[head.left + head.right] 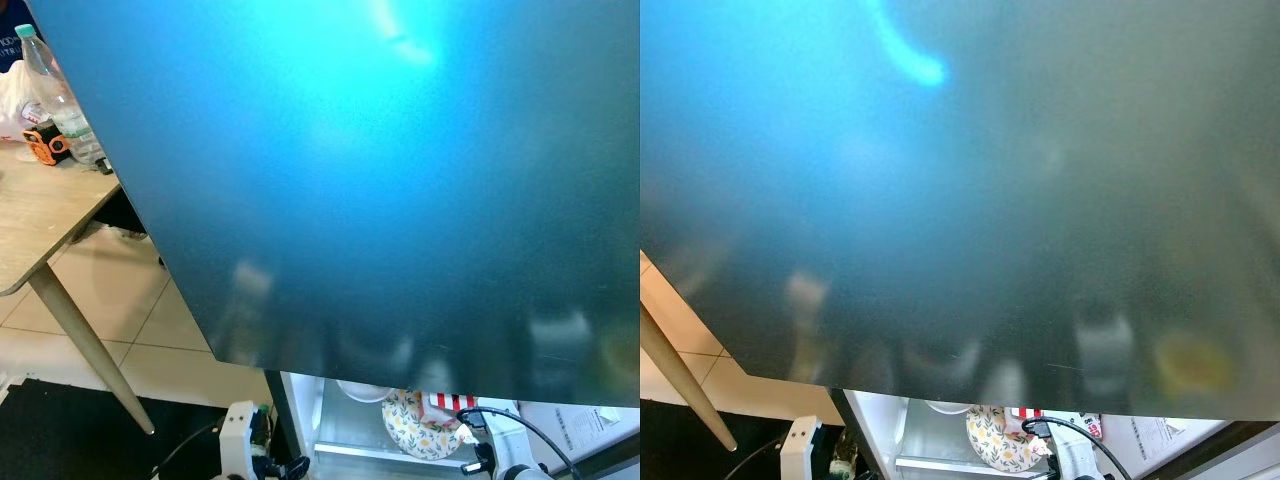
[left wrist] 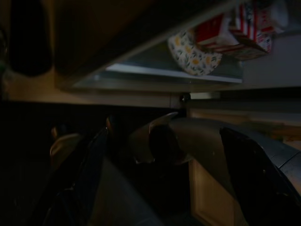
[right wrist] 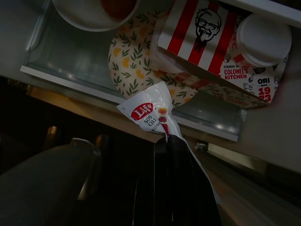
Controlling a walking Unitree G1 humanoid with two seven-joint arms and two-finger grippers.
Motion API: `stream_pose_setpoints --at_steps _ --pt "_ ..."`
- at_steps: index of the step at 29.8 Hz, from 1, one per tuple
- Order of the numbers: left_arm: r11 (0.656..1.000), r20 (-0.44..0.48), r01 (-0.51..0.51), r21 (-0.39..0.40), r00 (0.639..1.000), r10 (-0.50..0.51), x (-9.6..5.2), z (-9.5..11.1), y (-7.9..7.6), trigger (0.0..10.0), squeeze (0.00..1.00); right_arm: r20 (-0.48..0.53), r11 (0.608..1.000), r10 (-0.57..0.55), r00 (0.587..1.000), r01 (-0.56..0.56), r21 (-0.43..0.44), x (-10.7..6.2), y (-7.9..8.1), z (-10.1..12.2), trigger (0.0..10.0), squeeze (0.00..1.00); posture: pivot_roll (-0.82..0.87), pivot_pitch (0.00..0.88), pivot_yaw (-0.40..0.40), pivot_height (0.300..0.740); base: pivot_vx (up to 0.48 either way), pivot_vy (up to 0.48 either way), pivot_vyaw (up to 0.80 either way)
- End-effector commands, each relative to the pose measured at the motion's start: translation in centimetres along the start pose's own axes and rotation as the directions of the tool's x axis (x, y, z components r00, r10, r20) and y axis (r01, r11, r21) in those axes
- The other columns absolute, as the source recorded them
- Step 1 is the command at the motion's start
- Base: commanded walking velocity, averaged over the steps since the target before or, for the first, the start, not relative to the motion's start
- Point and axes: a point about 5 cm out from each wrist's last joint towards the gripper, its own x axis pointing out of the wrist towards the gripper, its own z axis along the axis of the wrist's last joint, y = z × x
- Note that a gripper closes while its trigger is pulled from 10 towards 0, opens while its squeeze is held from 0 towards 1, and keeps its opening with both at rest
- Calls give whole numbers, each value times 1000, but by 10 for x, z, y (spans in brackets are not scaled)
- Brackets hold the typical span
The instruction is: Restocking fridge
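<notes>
Sauce packet (image 3: 151, 113) pinched in right pincer (image 3: 165, 137) at fridge shelf (image 3: 75, 80) edge.

Big blue-green fridge door (image 1: 380, 180) hangs across most of the head view. Narrow gap under its lower edge leads to the fridge shelf (image 3: 75, 66). Shelf crowded: white bowl (image 3: 89, 12), floral paper plate (image 3: 136, 52), red-striped box (image 3: 207, 37), white-lidded cup (image 3: 263, 40) packed close. Right end effector (image 3: 167, 141) pinches a sauce packet (image 3: 150, 110) at the shelf's front lip. Worktop (image 1: 40, 215) well off left.
</notes>
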Motion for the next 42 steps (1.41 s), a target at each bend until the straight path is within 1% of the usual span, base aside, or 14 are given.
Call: stream_pose_setpoints --at_steps 1,5,9,21,34,36,37,39,40,42 --pt "999 3 -45 -23 999 45 -7 -3 10 10000 0 -16 1000 1 1000 -2 -5 -1 0 -4 10000 0 -35 0 2 740 -244 0 0" --pt "997 3 -61 -45 998 61 -10 -7 12 10000 0 -17 1000 -2 1000 2 0 -1 -1 -6 10000 0 -35 0 6 740 -253 0 0" --pt "997 21 -59 -54 998 61 -11 -3 14 10000 0 -17 1000 0 1000 0 -3 -1 -1 -6 10000 0 -32 0 8 740 -274 0 0" --pt "1000 72 -26 -5 997 26 -6 18 10 10000 0 -11 1000 4 1000 -4 -11 -1 0 -4 10000 0 -37 0 6 740 -300 0 0" --pt "1000 89 -11 17 996 9 -4 26 8 10000 0 -9 1000 5 1000 -5 -17 -1 -1 -3 10000 0 -40 0 8 740 -312 0 0" --pt "998 106 -30 63 994 23 -4 33 9 10000 0 -7 1000 5 1000 -5 -18 -1 -1 -2 10000 0 -41 0 7 740 0 0 0" --pt "998 106 -30 63 994 23 -4 33 9 10000 0 -7 1000 5 1000 -5 -18 -1 -1 -2 10000 0 -41 0 7 740 0 0 0" --pt "995 120 -35 95 992 24 -5 38 9 10000 0 -6 1000 5 1000 -5 -19 -1 -1 -2 10000 0 -41 0 7 740 0 0 0" --pt "993 111 -33 115 994 20 -4 38 8 10000 0 -6 1000 5 1000 -5 -20 -1 -1 -2 10000 0 -41 0 7 740 0 -420 0" --pt "991 102 -32 129 995 19 -4 38 8 10000 0 -6 1000 5 1000 -5 -20 -1 -2 -2 10000 0 -41 0 7 740 0 -420 0"
